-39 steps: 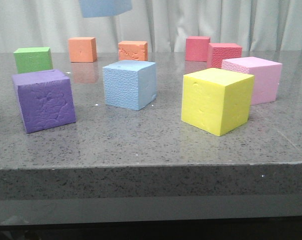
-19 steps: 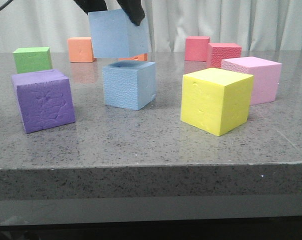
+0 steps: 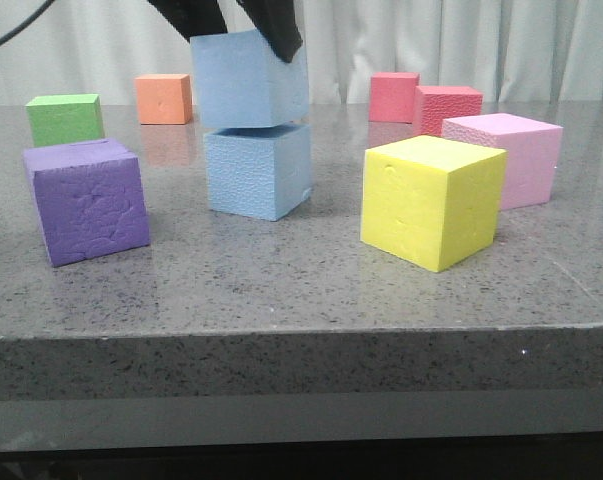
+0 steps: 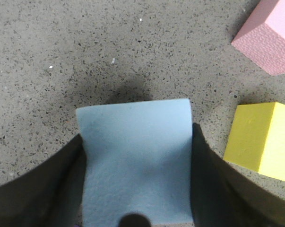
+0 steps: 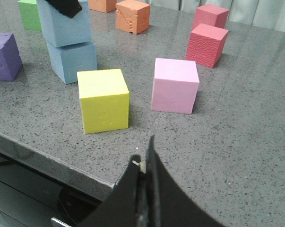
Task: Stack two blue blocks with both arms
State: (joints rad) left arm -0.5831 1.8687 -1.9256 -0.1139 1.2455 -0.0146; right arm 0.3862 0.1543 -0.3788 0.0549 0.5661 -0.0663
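One blue block (image 3: pixel 259 172) stands on the grey table mid-left. My left gripper (image 3: pixel 249 40) is shut on the second blue block (image 3: pixel 246 82), whose underside sits right at the lower block's top, a little tilted. In the left wrist view the held block (image 4: pixel 137 161) fills the space between both black fingers (image 4: pixel 62 182). The right wrist view shows the two blocks one over the other (image 5: pixel 64 23), (image 5: pixel 75 61). My right gripper (image 5: pixel 144 158) is shut and empty, over the table's front edge, near the yellow cube.
A purple cube (image 3: pixel 86 200) stands left of the stack and a yellow cube (image 3: pixel 431 200) right of it. A pink cube (image 3: pixel 511 155), two red cubes (image 3: pixel 446 108), orange cubes (image 3: pixel 164 98) and a green cube (image 3: pixel 66 118) stand further back.
The left gripper has come down from above the frame with the blue block, which now sits right on top of the other blue block. The other cubes have not moved.
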